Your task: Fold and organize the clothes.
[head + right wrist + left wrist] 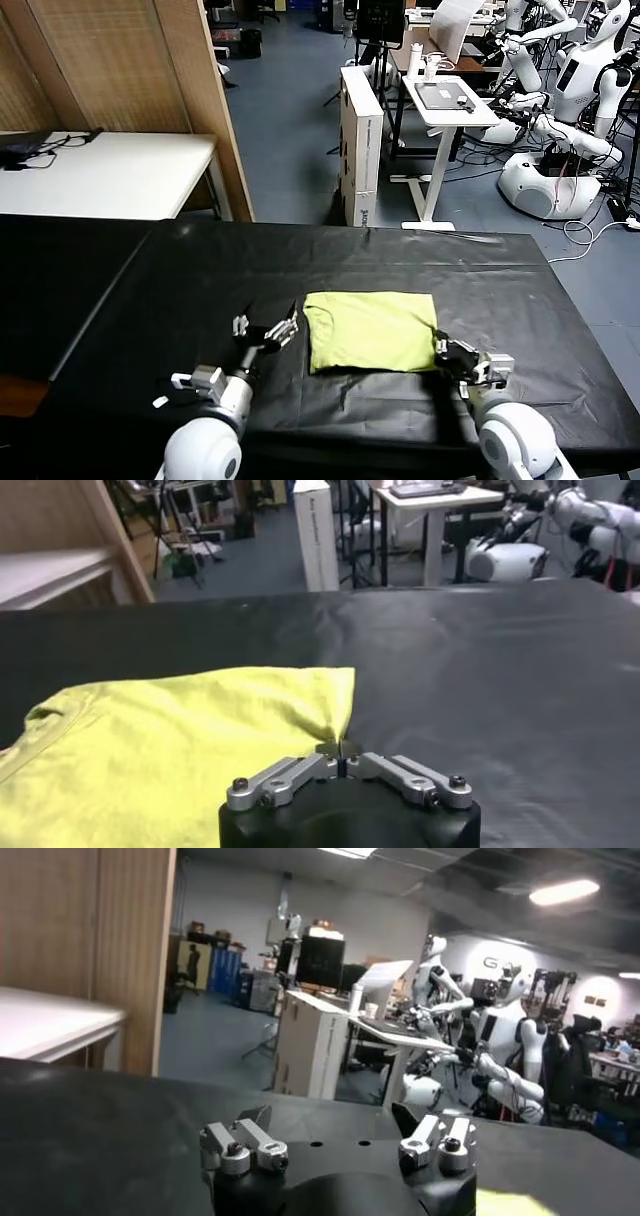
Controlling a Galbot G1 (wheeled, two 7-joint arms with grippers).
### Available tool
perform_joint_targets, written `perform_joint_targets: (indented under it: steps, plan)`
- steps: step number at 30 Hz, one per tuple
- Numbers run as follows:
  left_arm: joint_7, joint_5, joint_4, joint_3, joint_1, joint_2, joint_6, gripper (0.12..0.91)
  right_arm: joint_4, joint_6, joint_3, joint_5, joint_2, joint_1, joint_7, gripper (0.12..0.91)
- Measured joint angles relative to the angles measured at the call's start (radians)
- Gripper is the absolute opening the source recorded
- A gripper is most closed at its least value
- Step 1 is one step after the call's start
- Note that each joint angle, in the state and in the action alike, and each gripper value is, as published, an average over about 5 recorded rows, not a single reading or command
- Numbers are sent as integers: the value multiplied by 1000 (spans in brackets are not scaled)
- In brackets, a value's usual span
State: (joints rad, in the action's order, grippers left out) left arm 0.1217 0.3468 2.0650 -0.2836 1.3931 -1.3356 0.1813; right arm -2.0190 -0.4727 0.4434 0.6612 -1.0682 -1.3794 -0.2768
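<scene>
The lime T-shirt [370, 330] lies folded into a rough rectangle on the black table [150, 300], its collar side towards my left arm. My right gripper [447, 352] is at the shirt's right edge. In the right wrist view the gripper [338, 748] is shut, pinching the shirt's [170, 750] right edge, with a small ridge of fabric drawn up to the tips. My left gripper [268, 333] is open and empty, just left of the shirt's left edge. In the left wrist view it [340, 1133] stands wide open above the black cloth, and a sliver of shirt [510, 1203] shows beside it.
The black cloth covers the whole table, with its far edge [350, 228] ahead. Beyond stand a white table [110, 170], a wooden panel [190, 90], a tall white box [362, 140], a white standing desk [445, 100] and other robots [560, 110].
</scene>
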Motion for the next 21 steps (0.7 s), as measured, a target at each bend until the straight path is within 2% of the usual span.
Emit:
perform_joint_targets:
  steps: [3, 6, 8, 11, 16, 19, 21]
  plan:
    - [0, -3, -2, -1, 2, -1, -5, 907, 0, 8, 16, -17, 4, -11, 5, 141]
    - [0, -5, -5, -1, 3, -3, -11, 907, -1, 18, 32, -35, 11, -26, 20, 181]
    - [1, -6, -8, -1, 4, -3, -16, 907, -7, 19, 42, -36, 17, -36, 37, 270]
    - [14, -11, -13, 3, 5, 2, -28, 907, -22, 18, 57, -34, 28, -56, 59, 458]
    - [76, -27, -19, 14, 8, 28, -62, 907, -55, 41, 80, -31, 44, -97, 92, 770]
    - [101, -38, -11, 10, 19, 55, -77, 907, -74, 107, 99, -46, 49, -129, 129, 880]
    - [111, -39, -2, 2, 32, 79, -85, 907, -89, 180, 115, -71, 51, -157, 156, 898]
